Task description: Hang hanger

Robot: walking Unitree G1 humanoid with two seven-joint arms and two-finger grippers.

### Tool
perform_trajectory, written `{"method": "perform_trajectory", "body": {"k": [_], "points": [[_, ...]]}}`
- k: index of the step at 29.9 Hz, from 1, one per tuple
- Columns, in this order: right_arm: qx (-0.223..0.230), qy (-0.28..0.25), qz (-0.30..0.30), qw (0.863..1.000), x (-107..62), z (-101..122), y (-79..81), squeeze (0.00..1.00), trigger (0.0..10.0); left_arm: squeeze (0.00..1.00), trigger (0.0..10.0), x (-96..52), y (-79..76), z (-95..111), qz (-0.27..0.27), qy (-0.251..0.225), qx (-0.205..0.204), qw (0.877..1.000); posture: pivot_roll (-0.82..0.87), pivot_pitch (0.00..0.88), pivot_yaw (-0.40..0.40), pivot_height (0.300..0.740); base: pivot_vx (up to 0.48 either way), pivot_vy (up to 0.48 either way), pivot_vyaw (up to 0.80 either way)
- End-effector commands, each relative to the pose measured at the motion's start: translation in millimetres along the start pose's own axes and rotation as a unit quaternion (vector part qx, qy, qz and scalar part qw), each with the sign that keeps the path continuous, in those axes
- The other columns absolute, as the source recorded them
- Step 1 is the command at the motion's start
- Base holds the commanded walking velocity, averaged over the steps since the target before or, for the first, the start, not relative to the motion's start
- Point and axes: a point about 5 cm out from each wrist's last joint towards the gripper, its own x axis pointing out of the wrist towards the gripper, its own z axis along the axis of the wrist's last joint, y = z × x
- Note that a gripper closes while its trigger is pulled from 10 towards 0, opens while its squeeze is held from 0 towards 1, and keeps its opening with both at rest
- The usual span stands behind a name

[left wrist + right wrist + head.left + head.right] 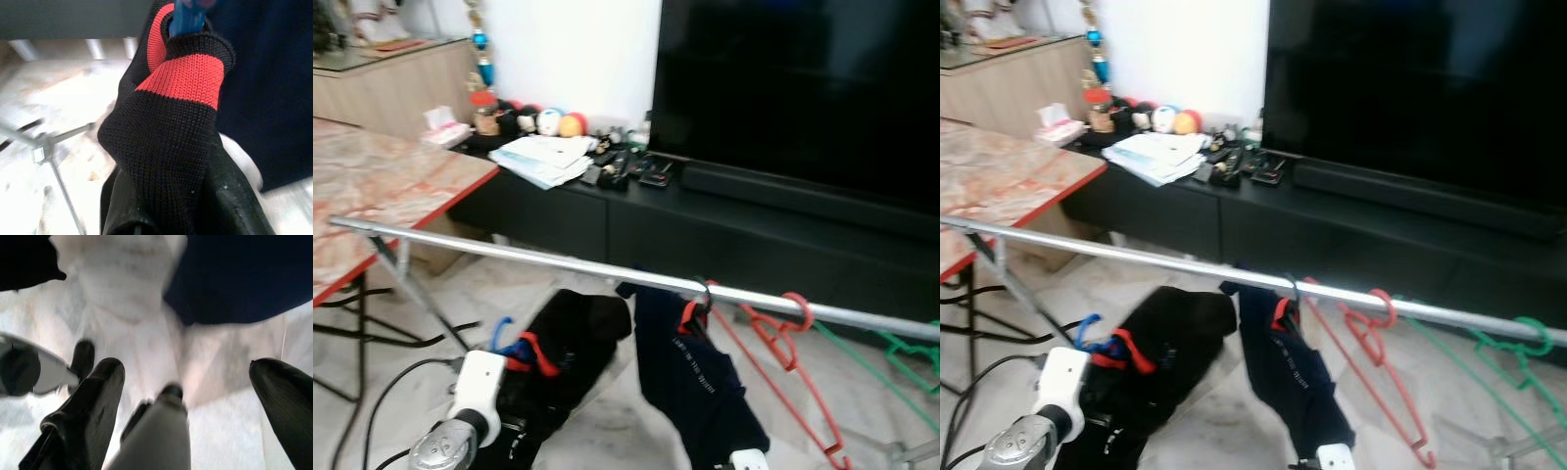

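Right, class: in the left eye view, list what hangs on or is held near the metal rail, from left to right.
Black garment on blue hanger → navy shirt → empty red hanger → green hanger.

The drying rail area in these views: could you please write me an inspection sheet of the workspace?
Surface: pale marble floor under a metal rail that crosses the scene.
Job's things: black garment with red collar on a blue hanger, held below the rail, not yet hooked on.
Clutter: navy shirt, bare red hanger and green hanger hang on the rail.
Grippers: left tool grips the black garment; right tool open, holding nothing, low near the navy shirt.
Cables: black cables hang from the left arm above the floor.
Surroundings: marble-topped table, black TV console with papers, large dark TV.
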Motion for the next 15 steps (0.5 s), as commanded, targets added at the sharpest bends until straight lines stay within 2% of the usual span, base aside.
{"method": "perform_trajectory", "body": {"k": [1, 4, 5, 6, 9, 12, 13, 15], "points": [[-0.006, -0.004, -0.002, 1.0, 0.1, 4, -1.9, 0.0, 10.0, 0.0, 10.0, -0.1, 1.7, 10, -0.017, -0.007, 0.038, 0.999, 0.07, 0.028, 0.0, 0.74, 0.0, 0.0, 0.0], [-0.006, -0.004, -0.002, 1.0, 0.1, 4, -2.0, 0.0, 10.0, 0.0, 10.0, 3.2, 7.1, 18, -0.011, -0.016, 0.054, 0.998, 0.07, 0.028, 0.0, 0.74, 0.0, 0.0, 0.0], [-0.009, -0.004, -0.003, 1.0, 0.1, 4, -2.0, 0.0, 10.0, 0.0, 10.0, 10.6, 13.9, 31, 0.003, -0.032, 0.067, 0.997, 0.07, 0.029, -0.001, 0.74, 0.0, 0.0, 0.0], [-0.01, -0.004, -0.003, 1.0, 0.1, 4, -2.0, 0.0, 10.0, 0.0, 10.0, 12.0, 15.3, 34, 0.005, -0.035, 0.07, 0.997, 0.07, 0.028, -0.003, 0.74, 0.0, 0.0, 0.0], [-0.012, -0.004, -0.003, 1.0, 0.1, 5, -2.1, 0.0, 10.0, 0.0, 10.0, 27.7, 17.2, 49, 0.015, -0.033, 0.12, 0.992, 0.07, 0.033, -0.006, 0.74, 0.0, 0.0, 0.0], [-0.01, -0.004, -0.003, 1.0, 0.1, 5, -2.0, 0.0, 10.0, 0.0, 10.0, 40.1, 19.1, 62, 0.03, -0.041, 0.125, 0.991, 0.06, 0.033, -0.005, 0.74, 0.0, 0.0, 0.0], [-0.009, -0.004, -0.003, 1.0, 0.1, 4, -1.9, 0.0, 10.0, 0.0, 10.0, 46.7, 23.2, 70, 0.049, -0.043, 0.128, 0.99, 0.05, 0.031, -0.004, 0.74, 0.0, 0.0, 0.0], [-0.008, -0.005, -0.003, 1.0, 0.1, 4, -2.0, 0.0, 10.0, 0.0, 10.0, 50.3, 25.7, 75, 0.061, -0.046, 0.125, 0.989, 0.05, 0.032, -0.004, 0.74, 0.0, 0.0, 0.0]]}}
